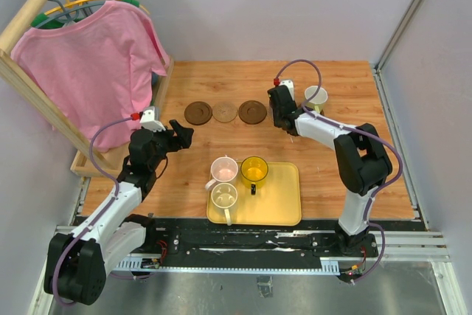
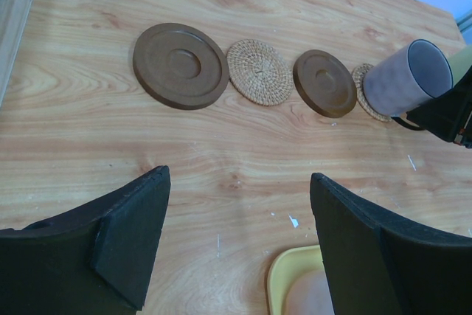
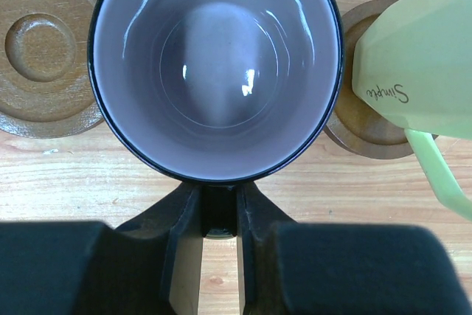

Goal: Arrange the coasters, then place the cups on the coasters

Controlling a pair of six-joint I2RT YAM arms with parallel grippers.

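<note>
We see the right pincer (image 3: 219, 212) nipped narrow on the handle of the purple mug (image 3: 217, 64); our left pincer (image 2: 240, 208) gapes wide, holding nothing above the surface (image 2: 88, 138).

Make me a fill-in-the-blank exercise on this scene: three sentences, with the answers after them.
1. The right tool is shut on the grey-purple mug by its ____.
2. The number of cups standing on the yellow tray is ____.
3. The left tool is open and holds ____.
Missing words: handle; three; nothing.
</note>
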